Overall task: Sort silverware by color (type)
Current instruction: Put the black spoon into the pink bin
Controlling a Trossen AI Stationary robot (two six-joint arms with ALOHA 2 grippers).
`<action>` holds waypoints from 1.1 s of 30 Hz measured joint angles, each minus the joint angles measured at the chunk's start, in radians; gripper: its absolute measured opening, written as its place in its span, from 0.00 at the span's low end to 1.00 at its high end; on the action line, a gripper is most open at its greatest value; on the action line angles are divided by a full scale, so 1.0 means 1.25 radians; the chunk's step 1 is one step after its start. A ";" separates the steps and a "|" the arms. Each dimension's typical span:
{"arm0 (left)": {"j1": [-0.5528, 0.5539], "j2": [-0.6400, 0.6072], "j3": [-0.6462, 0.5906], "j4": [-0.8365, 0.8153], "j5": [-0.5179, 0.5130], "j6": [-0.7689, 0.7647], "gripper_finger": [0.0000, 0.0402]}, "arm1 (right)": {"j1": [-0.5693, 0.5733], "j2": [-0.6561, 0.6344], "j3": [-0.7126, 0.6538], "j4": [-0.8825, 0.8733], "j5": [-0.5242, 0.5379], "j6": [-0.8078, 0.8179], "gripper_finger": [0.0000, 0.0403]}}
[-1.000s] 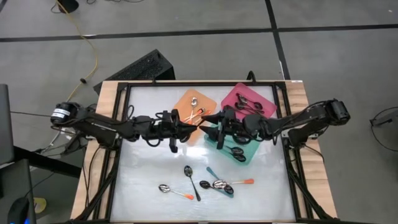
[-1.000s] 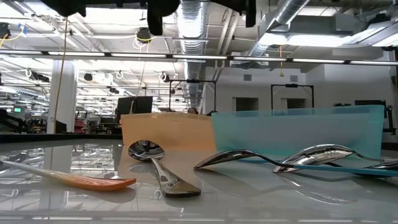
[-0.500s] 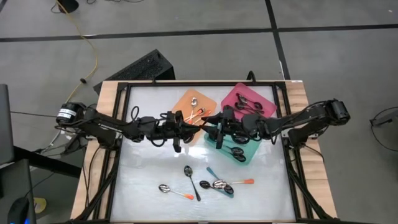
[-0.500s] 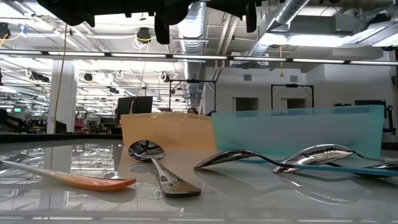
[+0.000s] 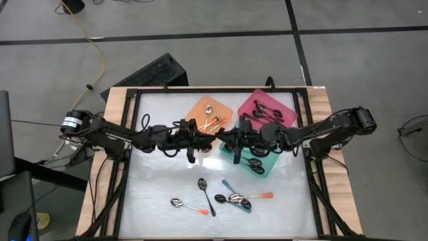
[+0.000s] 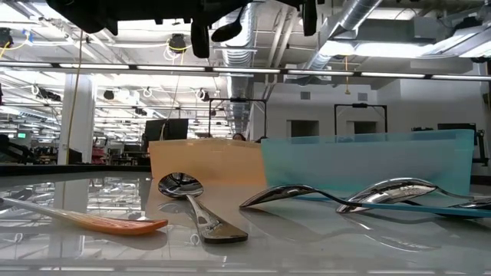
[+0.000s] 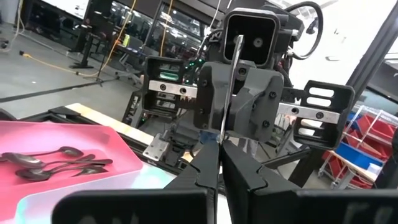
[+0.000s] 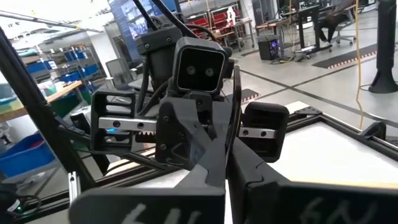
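On the white table (image 5: 160,194), the orange tray (image 5: 198,109), pink tray (image 5: 286,102) and teal tray (image 5: 273,165) sit toward the far side, each already holding a few spoons. Both arms reach in from the sides and meet nose to nose in mid-air over the gap between the orange and teal trays. The left gripper (image 7: 221,146) is clenched on a thin spoon (image 7: 231,81) held upright, and the right gripper (image 8: 227,152), facing it, has its jaws clamped on the same spoon, so this looks like a hand-over with both ends gripped. The low view shows a dark bowl hanging under the grippers, but whether the handle is teal or black I cannot tell. To do the pass well, only one gripper should let go, and only once the other's grip is sure. The two should then draw straight apart so the spoon does not twist or drop between trays. Several loose spoons (image 5: 235,198) lie on the near part of the table, waiting to be sorted.
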 joint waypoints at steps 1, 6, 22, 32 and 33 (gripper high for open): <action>0.000 0.000 0.000 0.000 0.000 -0.002 0.01 | 0.001 0.000 0.000 0.000 0.000 0.000 0.02; -0.001 0.000 0.000 -0.006 -0.021 -0.024 0.00 | 0.003 0.000 0.000 -0.007 0.013 0.000 0.01; 0.001 -0.090 0.000 -0.137 -0.010 -0.061 0.13 | -0.100 -0.097 -0.001 -0.298 0.125 0.073 0.00; 0.005 -0.180 0.000 -0.341 -0.028 -0.056 0.14 | -0.280 -0.244 0.000 -0.697 0.102 0.127 0.00; 0.005 -0.182 0.000 -0.345 -0.029 -0.056 0.14 | -0.300 -0.253 0.000 -0.732 0.092 0.130 0.00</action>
